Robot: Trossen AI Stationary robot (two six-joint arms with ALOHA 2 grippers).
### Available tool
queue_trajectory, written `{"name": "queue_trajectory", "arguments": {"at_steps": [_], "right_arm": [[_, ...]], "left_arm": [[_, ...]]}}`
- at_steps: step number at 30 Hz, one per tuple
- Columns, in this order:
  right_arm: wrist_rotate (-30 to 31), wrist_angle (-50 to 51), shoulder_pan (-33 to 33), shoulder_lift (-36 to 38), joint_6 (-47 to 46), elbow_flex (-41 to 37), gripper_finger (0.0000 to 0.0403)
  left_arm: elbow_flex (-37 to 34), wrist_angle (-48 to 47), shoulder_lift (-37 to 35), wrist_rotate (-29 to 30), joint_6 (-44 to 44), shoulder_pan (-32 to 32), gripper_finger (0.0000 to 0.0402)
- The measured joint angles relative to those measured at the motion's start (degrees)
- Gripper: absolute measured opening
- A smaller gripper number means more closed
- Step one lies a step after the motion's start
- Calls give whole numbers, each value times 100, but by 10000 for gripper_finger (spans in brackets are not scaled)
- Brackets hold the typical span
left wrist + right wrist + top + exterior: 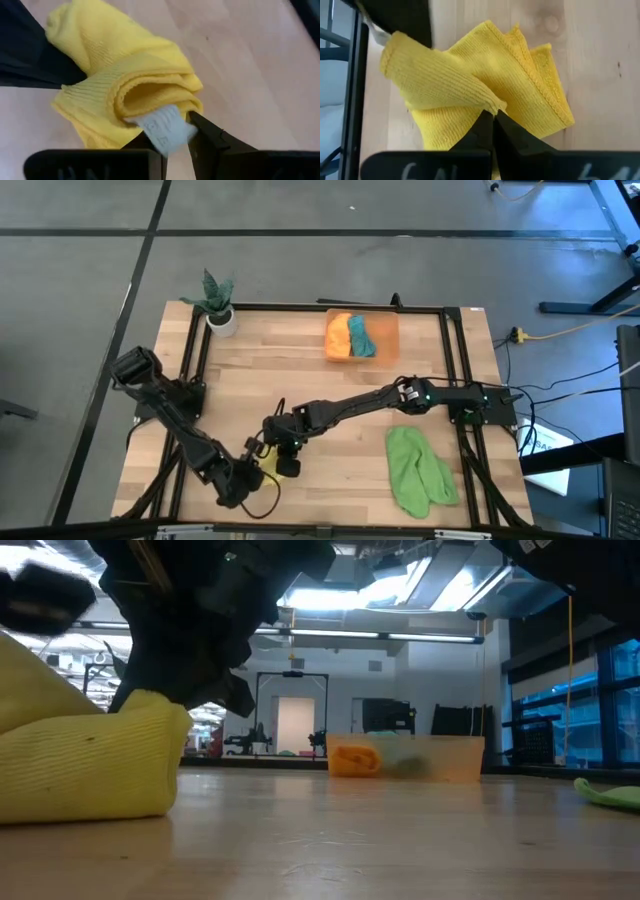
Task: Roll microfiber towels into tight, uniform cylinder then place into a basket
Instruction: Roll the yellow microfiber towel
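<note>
A yellow towel [268,464], partly rolled, lies on the wooden table near the front, left of the middle. In the low view the yellow towel [90,765] rests on the table top. My left gripper [254,470] comes at it from the near left, my right gripper [286,452] from the right, and only the right one is shut on it. The orange basket [390,322] at the far side holds an orange roll [338,336] and a teal roll [362,336]. A light green towel [418,468] lies loose at the near right. My left gripper [167,134] has the white label [161,126] and the cloth around it between its two fingers, at the open end of the yellow roll [150,95]. The fingers slant down at that end. The roll lies on the table. My right gripper [493,119] pinches the tip of a folded-over flap [490,104] of the yellow towel [530,85] at its fingertips, slanting down from the table's right. The flap runs slantwise across the flatter layers, which lie on the wood. How many layers are pinched, I cannot tell.
A white pot with a green plant [218,308] stands at the far left corner. A black frame [300,307] runs round the table top. Bare wood lies between the yellow towel and the basket [450,755]. The green towel [610,793] shows at the low view's right edge.
</note>
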State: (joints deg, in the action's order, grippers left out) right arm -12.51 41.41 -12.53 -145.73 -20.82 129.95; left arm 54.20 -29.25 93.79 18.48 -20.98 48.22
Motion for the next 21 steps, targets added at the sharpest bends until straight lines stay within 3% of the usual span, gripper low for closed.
{"name": "queue_trajectory", "arguments": {"at_steps": [7,11,15,21], "right_arm": [[0,13,6,0,2,0,6],[0,15,4,0,4,0,6],[-2,22,4,0,11,0,6],[7,159,9,0,-10,-8,6]], "left_arm": [[779,-612,-7,135,-99,396,55],[889,-585,-14,874,278,591,55],[609,-353,-14,1517,354,512,55],[-156,648,-14,1516,372,84,55]]}}
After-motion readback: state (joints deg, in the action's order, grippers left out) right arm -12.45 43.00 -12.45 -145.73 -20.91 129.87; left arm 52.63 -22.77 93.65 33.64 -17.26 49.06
